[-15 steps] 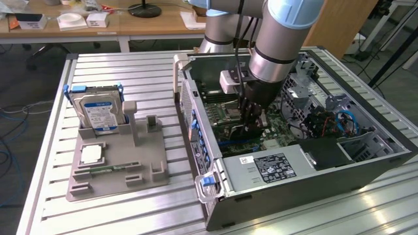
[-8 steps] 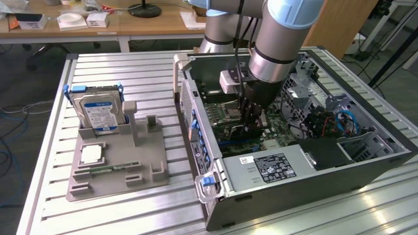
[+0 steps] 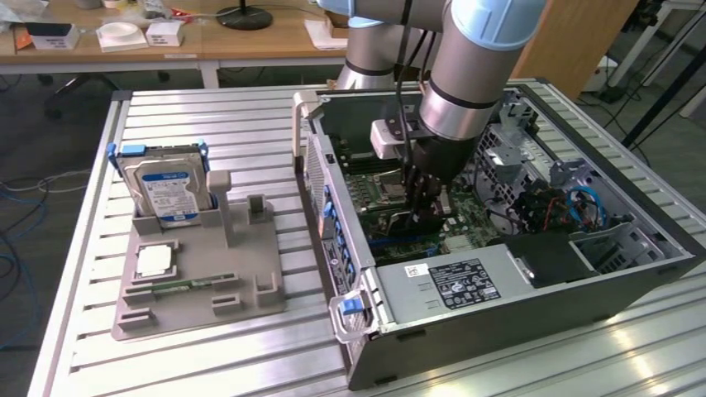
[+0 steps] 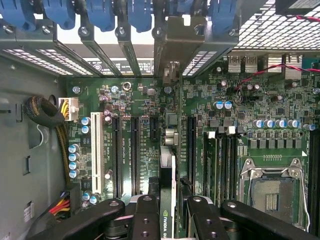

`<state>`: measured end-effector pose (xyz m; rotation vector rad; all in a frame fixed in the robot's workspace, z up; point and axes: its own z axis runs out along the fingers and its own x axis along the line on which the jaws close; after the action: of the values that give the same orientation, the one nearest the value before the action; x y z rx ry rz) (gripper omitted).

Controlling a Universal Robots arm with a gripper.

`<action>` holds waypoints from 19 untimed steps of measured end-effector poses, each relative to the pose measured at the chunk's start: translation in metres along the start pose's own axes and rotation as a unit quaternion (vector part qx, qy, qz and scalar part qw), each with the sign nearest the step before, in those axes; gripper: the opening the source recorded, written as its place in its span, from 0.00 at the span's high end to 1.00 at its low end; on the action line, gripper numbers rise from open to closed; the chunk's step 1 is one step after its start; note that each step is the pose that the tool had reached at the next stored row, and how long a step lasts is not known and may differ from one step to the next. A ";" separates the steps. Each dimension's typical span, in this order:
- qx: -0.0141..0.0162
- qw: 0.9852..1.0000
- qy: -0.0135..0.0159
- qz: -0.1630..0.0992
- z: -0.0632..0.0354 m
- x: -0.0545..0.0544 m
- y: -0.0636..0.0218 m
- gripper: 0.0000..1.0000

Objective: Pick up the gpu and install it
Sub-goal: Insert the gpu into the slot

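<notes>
In the wrist view the gpu [image 4: 168, 170] is a thin card seen edge-on, and my gripper [image 4: 168, 212] is opening around it, a black finger [image 4: 146, 215] on either side. The card stands upright over the green motherboard [image 4: 240, 100], in line with the long black slots [image 4: 135, 150]. Its silver bracket [image 4: 174, 55] reaches the case's rear slot openings. Whether the card's edge sits in a slot I cannot tell. In the exterior view the gripper [image 3: 425, 211] is down inside the open computer case [image 3: 617, 281], over the motherboard, and the card is mostly hidden between its fingers.
On the exterior view's left, a grey holder [image 3: 254, 289] on the slatted metal table carries a silver hard drive [image 3: 165, 186], a square chip [image 3: 155, 260] and a narrow green memory stick [image 3: 188, 285]. Inside the case are a power supply [image 3: 464, 281], cables [image 3: 563, 207] and the empty processor socket [image 4: 272, 192].
</notes>
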<state>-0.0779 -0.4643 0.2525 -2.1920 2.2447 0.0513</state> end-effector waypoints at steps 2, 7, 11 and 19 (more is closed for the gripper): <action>0.000 1.000 0.000 0.000 0.0000 0.000 0.0000 0.74; 0.000 1.000 0.000 0.000 0.0000 0.000 0.0000 0.74; 0.000 1.000 0.000 0.000 0.0000 0.000 0.0000 0.74; 0.000 1.000 0.000 0.000 0.0005 0.000 0.0000 0.74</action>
<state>-0.0779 -0.4643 0.2520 -2.1919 2.2446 0.0515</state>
